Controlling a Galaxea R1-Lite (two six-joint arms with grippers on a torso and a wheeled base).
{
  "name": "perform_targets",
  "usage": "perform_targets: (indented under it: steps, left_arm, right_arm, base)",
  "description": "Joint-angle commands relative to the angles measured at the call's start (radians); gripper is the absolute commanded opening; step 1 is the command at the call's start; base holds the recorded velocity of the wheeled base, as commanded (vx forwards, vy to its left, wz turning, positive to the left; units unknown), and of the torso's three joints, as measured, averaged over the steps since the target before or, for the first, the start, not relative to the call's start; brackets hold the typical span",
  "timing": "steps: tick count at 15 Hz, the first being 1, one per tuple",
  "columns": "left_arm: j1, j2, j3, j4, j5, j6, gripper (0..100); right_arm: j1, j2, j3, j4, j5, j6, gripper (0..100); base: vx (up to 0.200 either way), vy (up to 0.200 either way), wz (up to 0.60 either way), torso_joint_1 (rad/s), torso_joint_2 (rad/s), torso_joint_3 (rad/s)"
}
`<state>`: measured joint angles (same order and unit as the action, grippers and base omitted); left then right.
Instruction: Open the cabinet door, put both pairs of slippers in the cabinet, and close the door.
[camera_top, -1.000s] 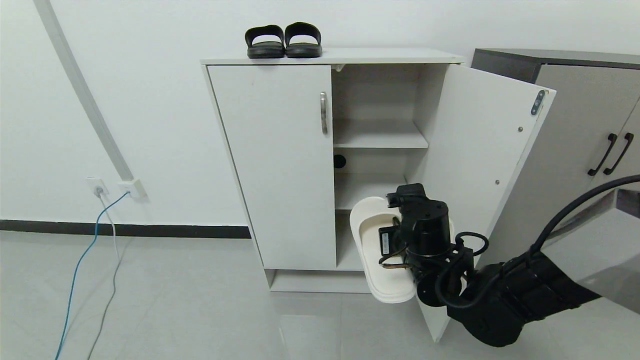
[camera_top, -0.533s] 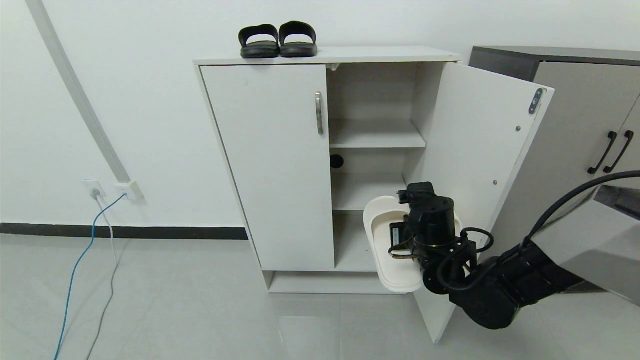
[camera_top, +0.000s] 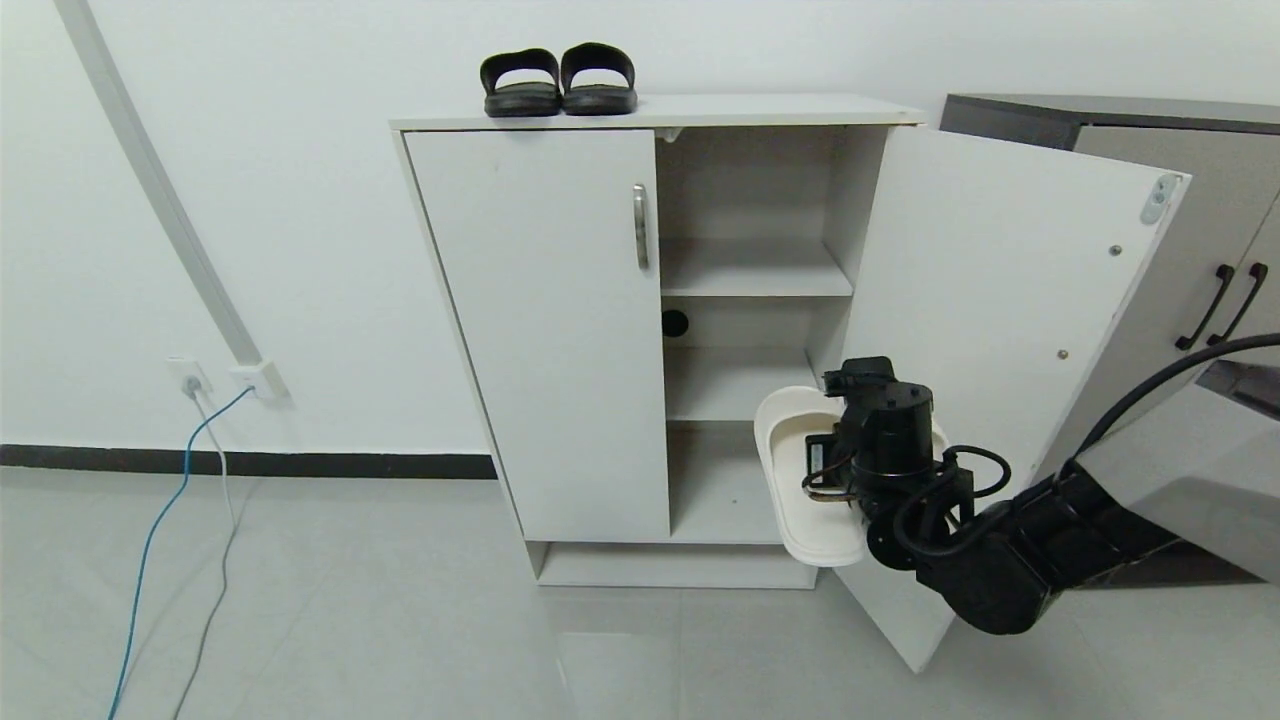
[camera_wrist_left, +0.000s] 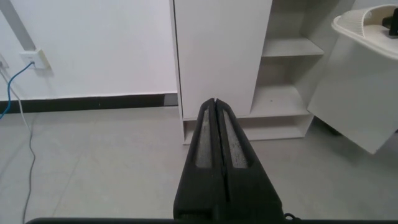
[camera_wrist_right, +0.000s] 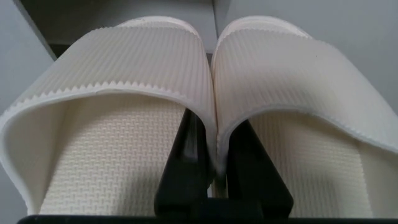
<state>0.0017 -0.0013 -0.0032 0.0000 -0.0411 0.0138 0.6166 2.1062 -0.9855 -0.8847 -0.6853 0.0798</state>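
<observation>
The left gripper (camera_wrist_left: 214, 111) hangs above the floor (camera_wrist_left: 93, 162), jaws pressed together on nothing, facing the cabinet (camera_top: 540, 330). The right gripper (camera_wrist_right: 214, 155) has its jaws clamped on the white slippers (camera_top: 792, 475) by the straps, before the lower compartment, beside the open door (camera_top: 990, 300). Black slippers (camera_top: 560, 82) sit on the cabinet's top.

Floor (camera_top: 350, 620): 1 white cabinet (camera_top: 545, 330), cables (camera_top: 160, 540) at its 9 o'clock | Cabinet top (camera_top: 780, 108): 1 pair black slippers (camera_top: 560, 80), 9 o'clock end.
</observation>
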Motion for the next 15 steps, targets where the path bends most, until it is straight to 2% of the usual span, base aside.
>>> perform_targets:
  steps: [1, 3, 6, 9, 15]
  left_arm:
    - [0.0, 0.001, 0.0, 0.0, 0.001, 0.0, 0]
    - [0.0, 0.001, 0.0, 0.0, 0.0, 0.0, 0]
    - [0.0, 0.001, 0.0, 0.0, 0.0, 0.0, 0]
    - [0.0, 0.001, 0.0, 0.0, 0.001, -0.002, 0]
    - [0.0, 0.001, 0.0, 0.0, 0.006, -0.002, 0]
  right_arm:
    - [-0.001, -0.005, 0.001, 0.0, 0.001, 0.0, 0]
    - [0.009, -0.005, 0.001, -0.002, 0.003, 0.0, 0]
    - [0.078, 0.003, -0.007, -0.003, 0.038, 0.003, 0]
    - [0.134, 0.064, -0.088, -0.002, 0.036, 0.017, 0]
    - [0.127, 0.202, -0.166, -0.003, 0.029, 0.075, 0]
  base:
    - [0.0, 0.0, 0.0, 0.0, 0.0, 0.0]
    - [0.0, 0.0, 0.0, 0.0, 0.0, 0.0]
    - [0.0, 0.0, 0.0, 0.0, 0.0, 0.0]
    - [0.0, 0.0, 0.0, 0.0, 0.0, 0.0]
    - [0.0, 0.0, 0.0, 0.0, 0.0, 0.0]
